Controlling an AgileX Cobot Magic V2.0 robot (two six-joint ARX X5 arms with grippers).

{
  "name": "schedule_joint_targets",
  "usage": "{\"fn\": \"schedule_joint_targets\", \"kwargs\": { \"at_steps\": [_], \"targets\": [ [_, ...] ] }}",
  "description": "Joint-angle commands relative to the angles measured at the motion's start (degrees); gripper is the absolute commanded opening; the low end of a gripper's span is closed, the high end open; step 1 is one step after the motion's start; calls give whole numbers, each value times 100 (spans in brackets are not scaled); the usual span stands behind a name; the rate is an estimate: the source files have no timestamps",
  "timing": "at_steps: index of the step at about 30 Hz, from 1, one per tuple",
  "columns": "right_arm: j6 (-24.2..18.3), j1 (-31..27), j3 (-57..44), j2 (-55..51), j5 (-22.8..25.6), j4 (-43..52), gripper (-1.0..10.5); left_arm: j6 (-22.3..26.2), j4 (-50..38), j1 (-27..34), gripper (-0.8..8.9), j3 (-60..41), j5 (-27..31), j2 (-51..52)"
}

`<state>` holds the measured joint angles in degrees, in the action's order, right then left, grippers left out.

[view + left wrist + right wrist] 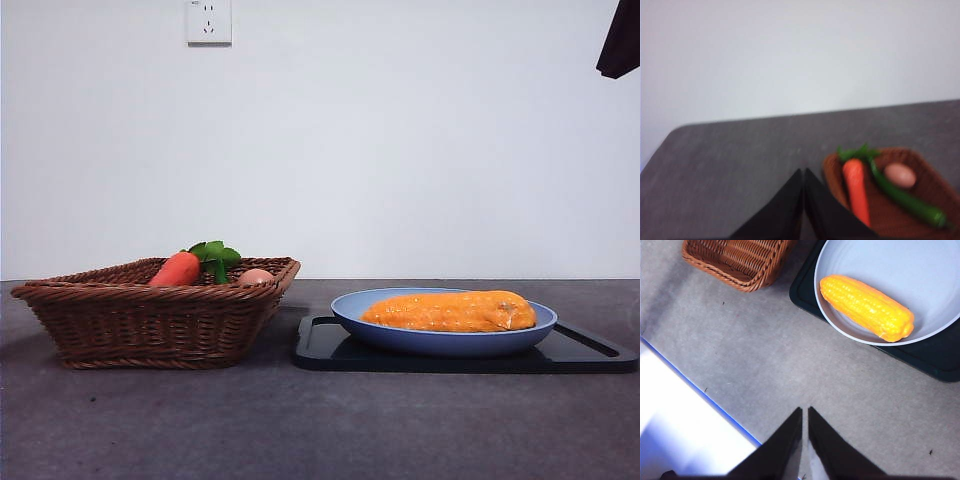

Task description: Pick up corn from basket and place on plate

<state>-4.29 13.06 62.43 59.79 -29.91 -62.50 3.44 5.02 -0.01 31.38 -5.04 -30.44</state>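
One corn [450,311] lies on its side in the one light-blue plate [440,343], and it is clearly shorter than the plate is wide. The right wrist view shows the same cob [866,307] lying across the plate [910,270], with nothing touching it. The plate stands on one flat black tray [330,350], which rests on the grey table [300,430].

At 9 o'clock from the plate, just beside the tray, stands one woven wicker basket [150,325]. In the left wrist view I count three things inside the basket [925,175]: one carrot [857,192] with green leaves, one long green vegetable [905,197] that looks like a chili pepper, and one small pinkish-tan egg [900,175]. The carrot lies beside the green one, and the egg is on the other side of it. In the front view only the carrot [177,269], the leaves and the top of the egg [255,276] rise above the braided rim.

There are two grippers. The left gripper [803,172] hangs above the table near the basket, its jaws pressed together and grasping nothing. The right gripper [804,411] is over bare table at 5 o'clock from the plate, well apart from the corn, its jaws almost closed and empty. On the wall is one white socket [209,21].
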Motion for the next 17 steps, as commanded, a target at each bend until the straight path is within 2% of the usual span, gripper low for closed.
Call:
{"fn": "schedule_joint_targets", "kwargs": {
  "at_steps": [1,9,17],
  "targets": [
    [-68,9,101,42,-9,37,2,17,-168,96,5,-490,-24,435],
    [-68,9,101,42,-9,37,2,-17,-177,166,5,-1921,-24,1687],
    [-68,9,101,42,-9,37,2,-393,-114,166,5,-2715,-24,2302]
  ]
}}
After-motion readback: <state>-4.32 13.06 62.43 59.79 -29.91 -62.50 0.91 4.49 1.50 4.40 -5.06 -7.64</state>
